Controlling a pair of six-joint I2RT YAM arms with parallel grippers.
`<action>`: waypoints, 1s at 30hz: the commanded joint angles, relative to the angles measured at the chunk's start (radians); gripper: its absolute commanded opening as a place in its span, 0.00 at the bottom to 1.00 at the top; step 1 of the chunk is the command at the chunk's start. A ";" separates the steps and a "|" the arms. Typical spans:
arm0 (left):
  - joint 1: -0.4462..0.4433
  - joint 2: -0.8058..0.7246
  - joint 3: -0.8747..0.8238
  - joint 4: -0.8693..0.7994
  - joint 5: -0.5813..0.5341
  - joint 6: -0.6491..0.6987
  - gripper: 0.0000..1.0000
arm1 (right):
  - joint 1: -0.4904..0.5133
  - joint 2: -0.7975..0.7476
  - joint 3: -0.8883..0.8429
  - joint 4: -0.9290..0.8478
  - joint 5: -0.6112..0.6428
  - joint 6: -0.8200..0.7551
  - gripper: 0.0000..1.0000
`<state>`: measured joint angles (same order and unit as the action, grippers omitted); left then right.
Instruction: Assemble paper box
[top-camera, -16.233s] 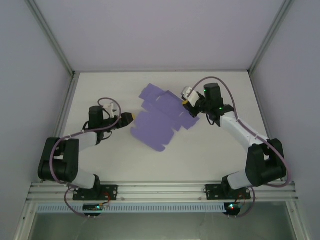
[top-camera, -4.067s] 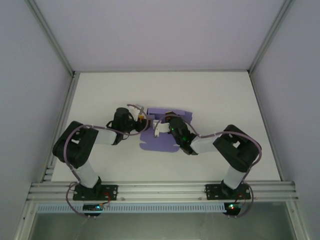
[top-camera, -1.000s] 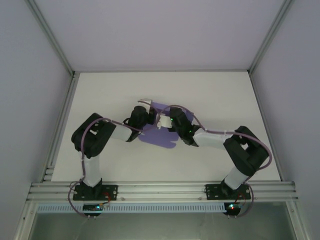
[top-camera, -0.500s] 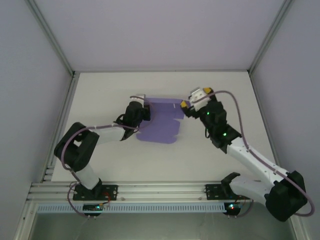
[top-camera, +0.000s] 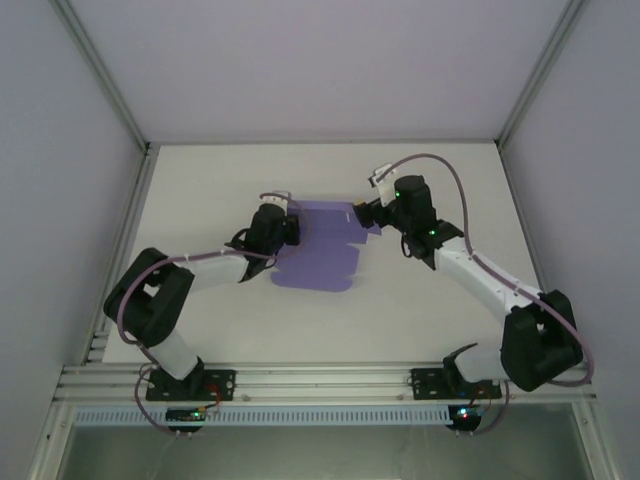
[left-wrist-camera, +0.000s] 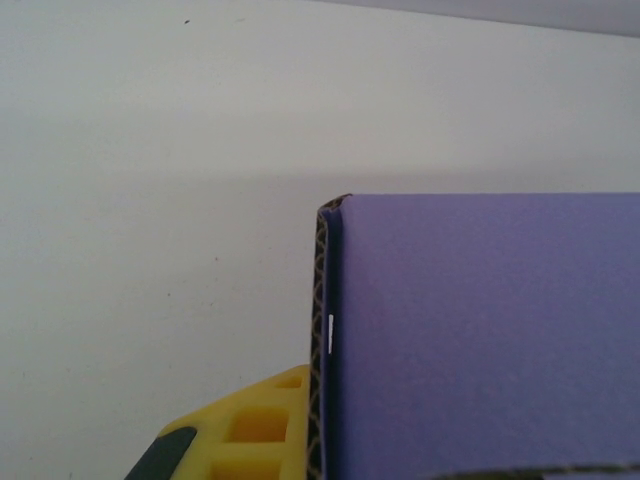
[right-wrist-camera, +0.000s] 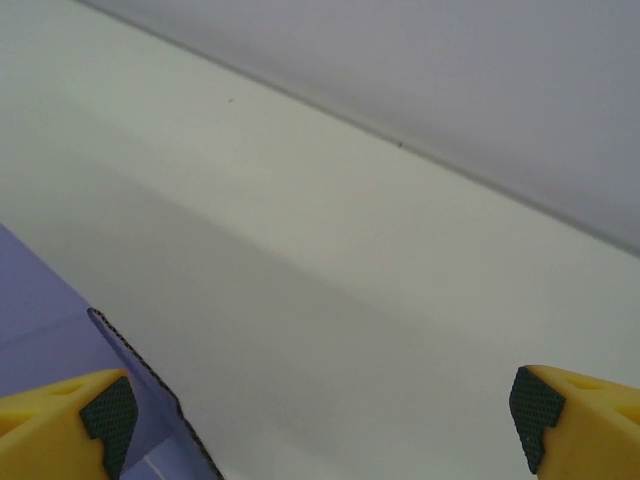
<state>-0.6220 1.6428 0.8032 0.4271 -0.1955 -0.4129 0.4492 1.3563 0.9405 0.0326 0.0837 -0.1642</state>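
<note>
Since a second ago the right arm has pulled off the middle of the paper box and swung out toward its own side. Its right gripper now sits at the card's far right corner. Its jaws have gone from half apart to fully spread and hold nothing. In the wrist view one yellow fingertip sits just beside a raised purple flap corner, with the other well across. The card has also squared up, its far edge now running straight across the table. We read this as one fold released and a fresh grab lining up on the right-hand flap. The box looks only part-formed, with tabs loose at the near edge. The left arm reaches in low from its side, elbow bent. The left gripper is pinched on the card's left edge, steadying it.
</note>
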 joint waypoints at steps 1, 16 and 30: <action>-0.005 -0.044 0.018 0.004 -0.004 -0.020 0.00 | 0.002 0.039 0.022 -0.013 -0.054 0.013 0.99; -0.007 -0.033 0.025 0.042 0.062 -0.043 0.00 | 0.109 0.195 -0.074 0.526 0.169 0.132 0.99; 0.011 -0.069 0.056 -0.045 -0.032 -0.083 0.00 | 0.090 -0.043 -0.166 0.112 0.110 0.242 0.99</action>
<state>-0.6113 1.6127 0.8265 0.3912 -0.2100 -0.4847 0.5755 1.4120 0.7883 0.3847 0.2905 -0.0284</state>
